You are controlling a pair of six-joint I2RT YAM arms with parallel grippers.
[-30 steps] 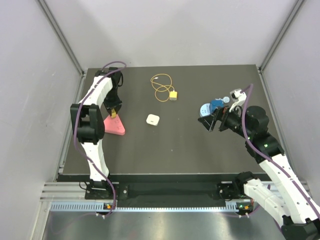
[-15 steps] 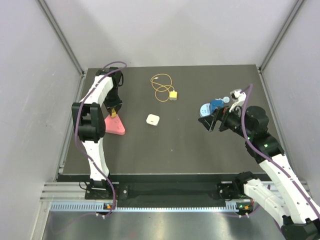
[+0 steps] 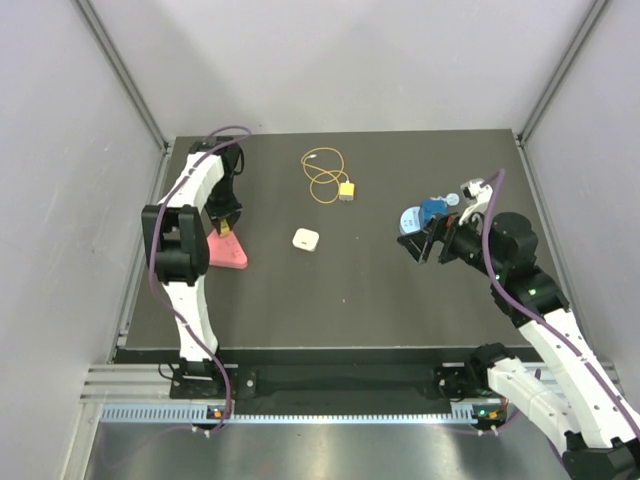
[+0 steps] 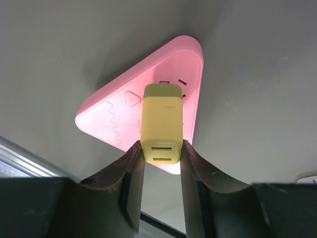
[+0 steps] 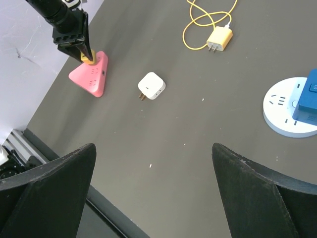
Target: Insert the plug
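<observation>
- The left claw (image 4: 161,148) pinches a yellow block (image 4: 161,119) by its sides; no wire shows on the block.
- The block's far end sits over a pink triangular strip (image 4: 114,116), right by the strip's socket holes. Whether it is seated in them cannot be told.
- In the top view the left claw (image 3: 228,222) stands over the strip (image 3: 232,255), near the left edge of the table (image 3: 350,290).
- The plug (image 3: 346,191) lies on the table towards the far side, around the middle, well apart from both claws. Its yellow wire (image 3: 322,172) is coiled in loops just beside it.
- In the right wrist view the plug (image 5: 219,38) lies flat with its prongs pointing towards the camera.
- The right claw (image 5: 153,148) is spread wide, holds nothing, and hangs above the table.
- A white adapter (image 5: 151,86) lies between the pink strip and the right claw (image 3: 420,245).
- A round white socket (image 5: 280,111) sits at the right, with a blue plug (image 5: 307,96) on it.
</observation>
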